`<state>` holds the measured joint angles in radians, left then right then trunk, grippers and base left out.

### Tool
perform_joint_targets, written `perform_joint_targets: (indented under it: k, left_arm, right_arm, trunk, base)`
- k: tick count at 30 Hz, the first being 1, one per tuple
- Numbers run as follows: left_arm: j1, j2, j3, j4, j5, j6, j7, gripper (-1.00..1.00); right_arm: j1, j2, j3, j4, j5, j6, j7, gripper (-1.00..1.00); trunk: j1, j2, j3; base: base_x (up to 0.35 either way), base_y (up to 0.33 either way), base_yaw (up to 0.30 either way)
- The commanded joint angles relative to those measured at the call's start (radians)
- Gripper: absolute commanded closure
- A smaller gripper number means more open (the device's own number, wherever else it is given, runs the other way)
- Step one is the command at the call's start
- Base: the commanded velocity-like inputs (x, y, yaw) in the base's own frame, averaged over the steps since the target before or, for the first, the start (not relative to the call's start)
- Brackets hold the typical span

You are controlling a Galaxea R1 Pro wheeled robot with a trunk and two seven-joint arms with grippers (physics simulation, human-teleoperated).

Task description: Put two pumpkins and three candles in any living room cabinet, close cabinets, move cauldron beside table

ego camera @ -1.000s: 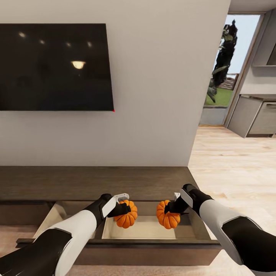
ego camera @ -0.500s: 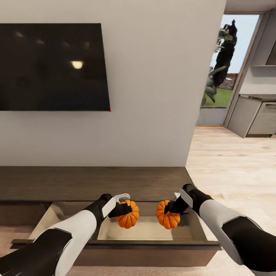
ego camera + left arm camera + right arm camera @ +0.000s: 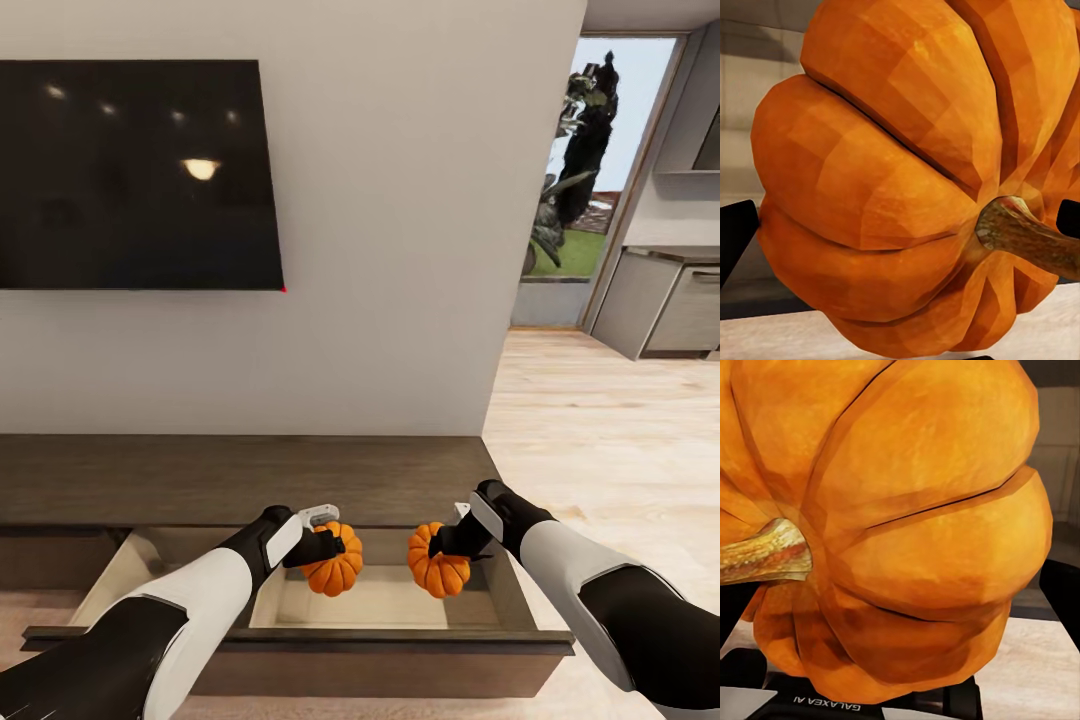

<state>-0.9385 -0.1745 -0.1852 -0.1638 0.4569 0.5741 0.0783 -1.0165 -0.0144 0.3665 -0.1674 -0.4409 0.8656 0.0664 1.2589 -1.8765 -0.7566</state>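
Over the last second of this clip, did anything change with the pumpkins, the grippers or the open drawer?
Little changed. The whole head view shifted slightly, so the camera moved, not the furniture. The left gripper stays shut on the left pumpkin and the right gripper on the right pumpkin, both held above the open drawer of the cabinet. Nothing was let go.

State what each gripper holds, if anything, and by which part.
The left gripper clamps one ribbed orange pumpkin across its body; the right gripper clamps the other ribbed orange pumpkin likewise. Both hang over the open wooden drawer.
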Motion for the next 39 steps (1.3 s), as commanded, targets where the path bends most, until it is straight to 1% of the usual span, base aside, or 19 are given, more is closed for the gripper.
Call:
perform_joint_targets:
  k: [1,8,22,31,37,39]
  left_arm:
    - [0.0,0.0,-0.005,-0.002,0.011,0.004,0.006,1.0]
    - [0.0,0.0,-0.005,-0.002,0.011,0.004,0.005,1.0]
    - [0.0,0.0,-0.006,0.004,0.01,0.004,0.006,1.0]
    - [0.0,0.0,-0.007,0.045,0.008,-0.008,0.006,1.0]
    - [0.0,0.0,-0.007,0.05,0.008,-0.011,0.006,1.0]
    - [0.0,0.0,-0.007,0.05,0.007,-0.011,0.006,1.0]
  right_arm:
    - [-0.001,-0.001,0.008,-0.001,-0.001,0.004,0.007,1.0]
    - [-0.001,-0.001,0.008,-0.001,0.0,0.004,0.007,1.0]
    - [-0.001,-0.001,0.008,-0.001,-0.001,0.004,0.007,1.0]
    - [-0.001,-0.001,0.008,-0.001,-0.001,0.002,0.007,1.0]
    - [-0.001,0.0,0.008,0.0,-0.001,0.0,0.007,1.0]
    - [-0.001,0.004,0.008,0.0,-0.001,-0.008,0.007,1.0]
  trunk:
    - [0.0,0.0,-0.001]
    - [0.0,0.0,-0.001]
    - [0.0,0.0,-0.001]
    - [0.034,-0.063,-0.029]
    - [0.057,-0.105,-0.048]
    - [0.065,-0.119,-0.054]
  base:
    - [0.0,0.0,0.0]
    - [0.0,-0.126,0.0]
    - [0.0,-0.006,0.0]
    - [0.0,0.0,0.0]
    - [0.0,0.0,0.0]
    - [0.0,0.0,0.0]
